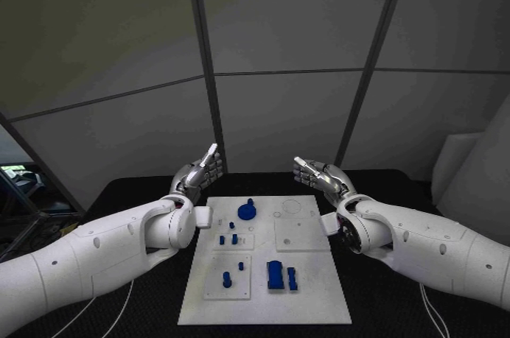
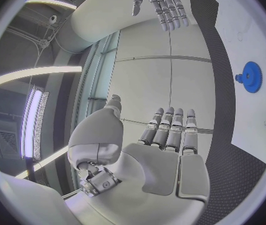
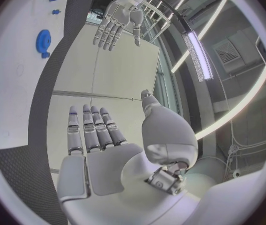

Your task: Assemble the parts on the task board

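While both hands, left hand (image 1: 199,171) and right hand (image 1: 322,176), are hovering spread and holding nothing, blue parts (image 1: 281,273) are sitting across the board (image 1: 308,301). Whether they are seated or loose, I cannot tell.

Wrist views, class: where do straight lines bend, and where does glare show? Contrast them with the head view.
Left wrist view: wall seams curve around the left hand, and ceiling strip lights glare. Right wrist view: the same bending around the right hand, with bright strip glare. Head view: dim, panel seams nearly straight, task board evenly lit.
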`<state>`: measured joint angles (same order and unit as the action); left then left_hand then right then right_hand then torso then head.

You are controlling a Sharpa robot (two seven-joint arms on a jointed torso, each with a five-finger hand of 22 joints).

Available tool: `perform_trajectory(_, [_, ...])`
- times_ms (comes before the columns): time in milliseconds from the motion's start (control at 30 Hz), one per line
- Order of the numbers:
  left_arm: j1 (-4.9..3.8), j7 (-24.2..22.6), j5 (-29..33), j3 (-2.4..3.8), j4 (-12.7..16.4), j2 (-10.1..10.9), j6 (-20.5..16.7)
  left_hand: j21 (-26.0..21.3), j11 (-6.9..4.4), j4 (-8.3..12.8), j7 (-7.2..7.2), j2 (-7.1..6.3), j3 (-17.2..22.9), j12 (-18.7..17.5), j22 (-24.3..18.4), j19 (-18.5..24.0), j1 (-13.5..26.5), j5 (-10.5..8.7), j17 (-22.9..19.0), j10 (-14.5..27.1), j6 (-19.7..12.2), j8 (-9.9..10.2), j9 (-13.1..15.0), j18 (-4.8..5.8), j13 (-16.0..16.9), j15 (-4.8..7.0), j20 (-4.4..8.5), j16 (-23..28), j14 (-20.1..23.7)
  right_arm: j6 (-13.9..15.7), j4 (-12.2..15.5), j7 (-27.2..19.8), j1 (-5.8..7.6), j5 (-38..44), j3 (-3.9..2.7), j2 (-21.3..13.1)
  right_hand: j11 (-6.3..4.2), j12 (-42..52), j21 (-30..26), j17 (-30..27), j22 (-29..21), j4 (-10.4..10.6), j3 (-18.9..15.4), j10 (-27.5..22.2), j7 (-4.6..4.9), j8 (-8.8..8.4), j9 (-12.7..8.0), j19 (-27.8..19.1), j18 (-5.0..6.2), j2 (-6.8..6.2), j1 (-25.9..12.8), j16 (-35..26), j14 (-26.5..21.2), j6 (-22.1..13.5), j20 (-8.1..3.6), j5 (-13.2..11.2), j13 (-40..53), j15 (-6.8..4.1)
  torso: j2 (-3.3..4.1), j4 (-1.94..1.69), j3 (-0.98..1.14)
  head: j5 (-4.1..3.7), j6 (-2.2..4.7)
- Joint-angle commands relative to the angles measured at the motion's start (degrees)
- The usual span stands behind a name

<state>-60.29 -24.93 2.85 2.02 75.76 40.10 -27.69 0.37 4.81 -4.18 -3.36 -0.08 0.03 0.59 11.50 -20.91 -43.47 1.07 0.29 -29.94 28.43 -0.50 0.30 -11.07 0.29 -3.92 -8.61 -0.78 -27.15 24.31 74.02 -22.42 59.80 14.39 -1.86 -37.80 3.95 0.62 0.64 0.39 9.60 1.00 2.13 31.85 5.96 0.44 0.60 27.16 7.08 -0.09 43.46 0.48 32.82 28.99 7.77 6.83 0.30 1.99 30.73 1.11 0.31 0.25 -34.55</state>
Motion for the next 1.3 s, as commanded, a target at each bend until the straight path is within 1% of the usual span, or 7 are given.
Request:
perform_trajectory(33, [-0.05,-3.09,-1.84,-0.58,5.14,1.47,-9.12,-0.37,-4.81,4.18,3.36,0.08,-0.03,-0.59,-3.77,6.86,14.24,-1.07,-0.29,9.81,-9.34,0.50,-0.30,3.31,-0.29,3.92,2.79,0.78,8.88,10.41,5.24,-4.24,0.20,-7.64,0.50,-2.18,-3.95,-0.62,-0.64,-0.39,-3.14,-1.00,-2.13,-10.43,-5.96,-0.44,-0.60,-8.89,-2.21,0.09,-14.23,-0.48,-10.74,-9.49,-2.54,-2.23,-0.30,-1.99,0.45,-1.11,-0.31,-0.25,0.17])
perform_trajectory(233, [0.08,-4.38,-2.58,-1.63,11.73,3.75,-14.44,-0.37,-4.81,4.18,3.36,0.08,-0.03,-0.59,-5.39,9.83,20.37,-1.07,-0.29,14.06,-13.36,0.50,-0.30,3.31,-0.29,3.92,4.01,0.78,12.73,16.87,12.59,-6.39,0.31,-12.28,1.44,-5.42,-3.95,-0.62,-0.64,-0.39,-4.50,-1.00,-2.13,-14.90,-5.96,-0.44,-0.60,-12.72,-2.80,0.09,-20.35,-0.48,-15.37,-13.57,-3.65,-6.83,-0.30,-1.99,0.45,-1.11,-0.31,-0.25,0.17])
perform_trajectory(267, [0.09,-4.52,-2.66,-1.74,12.44,3.99,-15.02,-0.37,-4.81,4.18,3.36,0.08,-0.03,-0.59,-5.67,10.28,21.38,-1.07,-0.29,14.75,-14.01,0.50,-0.30,3.34,-0.29,3.92,4.22,0.78,13.35,17.60,13.42,-6.64,0.32,-12.80,1.54,-5.79,-3.95,-0.62,-0.64,-0.39,-4.72,-1.00,-2.13,-15.66,-5.96,-0.44,-0.60,-13.34,-7.08,0.09,-21.35,-0.48,-16.11,-14.26,-7.77,-6.83,-0.30,-1.99,0.45,-1.11,-0.31,-0.25,0.17])
perform_trajectory(300, [0.11,-4.68,-2.75,-1.88,13.26,4.27,-15.68,-0.37,-4.81,4.18,3.36,0.08,-0.03,-0.59,-5.95,10.84,22.50,-1.07,-0.29,15.53,-14.76,0.50,-0.30,3.31,-0.29,3.92,4.46,0.78,14.05,18.49,14.42,-6.93,0.34,-13.44,1.67,-6.23,-3.95,-0.62,-0.64,-0.39,-4.98,-1.00,-2.13,-16.48,-5.96,-0.44,-0.60,-14.05,-7.08,0.09,-22.52,-0.48,-16.99,-15.02,-7.77,-6.83,-0.30,-1.99,0.45,-1.11,-0.31,-0.25,0.17])
perform_trajectory(333, [0.12,-4.75,-2.79,-1.94,13.66,4.41,-16.00,-0.37,-4.81,4.18,3.36,0.08,-0.03,-0.59,-6.19,11.27,23.36,-1.07,-0.29,16.13,-15.29,0.50,-0.30,3.32,-0.29,3.92,8.61,0.78,14.59,18.94,14.95,-7.08,0.35,-13.76,1.74,-6.46,-3.95,-0.62,-0.64,-0.39,-5.16,-1.00,-2.13,-17.11,-5.96,-0.44,-0.60,-14.52,-7.08,0.09,-23.34,-0.48,-17.60,-15.56,-7.77,-6.83,-0.30,-1.99,0.45,-1.11,-0.31,-0.25,0.17])
perform_trajectory(1267, [0.13,-4.86,-2.85,-2.02,14.20,4.59,-16.43,-0.37,-4.81,4.18,3.36,0.08,-0.03,-0.59,-11.50,20.91,37.05,-1.07,-0.29,25.36,-24.08,0.50,-0.30,3.31,-0.29,3.92,8.61,0.78,23.00,19.81,15.93,-7.37,0.36,-14.39,1.86,-6.89,-3.95,-0.62,-0.64,-0.39,-9.60,-1.00,-2.13,-27.07,-5.96,-0.44,-0.60,-23.02,-7.08,0.09,-36.91,-0.48,-27.96,-24.53,-7.77,-6.83,-0.30,-1.99,0.45,-1.11,-0.31,-0.25,0.17])
perform_trajectory(1300, [0.13,-4.86,-2.85,-2.02,14.20,4.59,-16.43,-0.37,-4.81,4.18,3.36,0.08,-0.03,-0.59,-11.50,20.91,37.19,-1.07,-0.29,25.61,-24.29,0.50,-0.30,3.30,-0.29,3.92,8.61,0.78,27.15,19.81,15.93,-7.37,0.36,-14.39,1.86,-6.89,-3.95,-0.62,-0.64,-0.39,-9.60,-1.00,-2.13,-27.75,-5.96,-0.44,-0.60,-27.16,-7.08,0.09,-37.79,-0.48,-28.61,-28.99,-7.77,-6.83,-0.30,-1.99,0.45,-1.11,-0.31,-0.25,0.17])
